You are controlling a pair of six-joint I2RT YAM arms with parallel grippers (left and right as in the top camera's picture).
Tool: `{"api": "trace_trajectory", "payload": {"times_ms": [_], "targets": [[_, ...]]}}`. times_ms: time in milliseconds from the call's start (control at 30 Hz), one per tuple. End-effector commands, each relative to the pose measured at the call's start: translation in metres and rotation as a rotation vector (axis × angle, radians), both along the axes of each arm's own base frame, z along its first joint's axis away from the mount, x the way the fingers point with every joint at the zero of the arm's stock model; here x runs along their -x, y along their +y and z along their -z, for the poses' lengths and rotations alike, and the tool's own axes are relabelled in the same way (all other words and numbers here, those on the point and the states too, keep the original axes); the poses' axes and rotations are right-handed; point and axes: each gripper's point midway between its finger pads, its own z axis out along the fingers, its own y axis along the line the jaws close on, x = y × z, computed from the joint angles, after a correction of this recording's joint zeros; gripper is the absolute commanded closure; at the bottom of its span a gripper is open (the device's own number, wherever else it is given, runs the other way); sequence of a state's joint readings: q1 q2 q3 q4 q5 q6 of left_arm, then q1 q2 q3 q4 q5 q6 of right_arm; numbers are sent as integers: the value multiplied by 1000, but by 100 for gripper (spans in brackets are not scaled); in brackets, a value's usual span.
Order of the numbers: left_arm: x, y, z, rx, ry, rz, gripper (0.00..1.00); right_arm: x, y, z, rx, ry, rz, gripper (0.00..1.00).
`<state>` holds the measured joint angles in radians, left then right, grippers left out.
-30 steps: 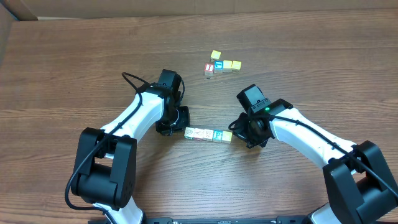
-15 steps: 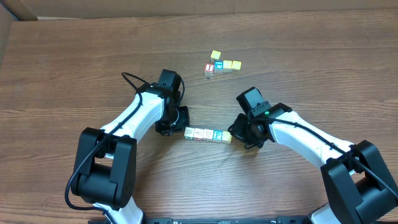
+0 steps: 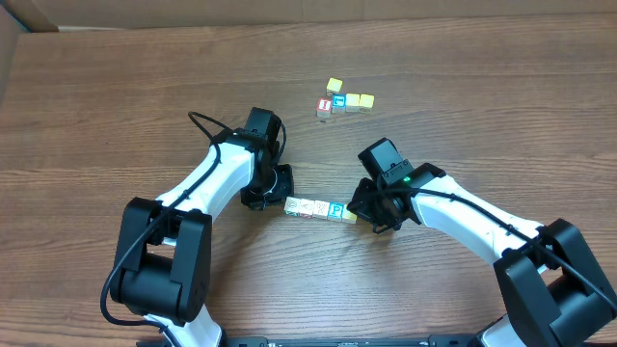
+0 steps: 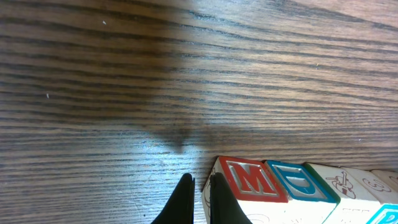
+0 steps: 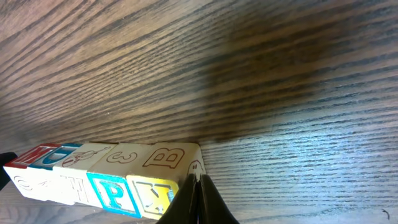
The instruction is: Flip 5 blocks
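Observation:
Several small wooden alphabet blocks (image 3: 320, 208) lie end to end in one row at the table's middle. The left wrist view shows a red "M" face (image 4: 252, 180) at the row's left end. My left gripper (image 3: 281, 196) (image 4: 199, 185) is shut, and one finger (image 4: 219, 200) rests against that end block. In the right wrist view a blue "P" block (image 5: 111, 193) and a yellow-faced block (image 5: 153, 194) close the row's right end. My right gripper (image 3: 360, 214) (image 5: 195, 182) is shut, its tips pressed against the yellow block's end face. Neither gripper holds anything between its fingers.
A second cluster of small cubes sits at the back: a yellow one (image 3: 334, 85) and a short line with a red "I" cube (image 3: 325, 105), a blue one (image 3: 338, 102) and two yellowish ones (image 3: 360, 99). Bare wood surrounds the row.
My right gripper has crept left against the row's right end. The end blocks have shifted a little, and the blue "P" face now shows from above. The left arm has stayed put.

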<state>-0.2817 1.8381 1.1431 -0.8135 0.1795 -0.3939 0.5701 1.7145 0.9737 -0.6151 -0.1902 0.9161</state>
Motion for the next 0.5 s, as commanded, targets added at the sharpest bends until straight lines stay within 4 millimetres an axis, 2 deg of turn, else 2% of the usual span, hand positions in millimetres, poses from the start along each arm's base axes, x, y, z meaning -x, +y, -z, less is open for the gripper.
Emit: {"api": "trace_trajectory", "payload": {"times_ms": [0, 467], "targets": [[5, 1, 4, -8, 21, -17, 96, 2, -2, 3, 19, -1, -6, 96], [4, 1, 4, -7, 18, -13, 96, 8, -1, 3, 11, 27, -11, 96]]}}
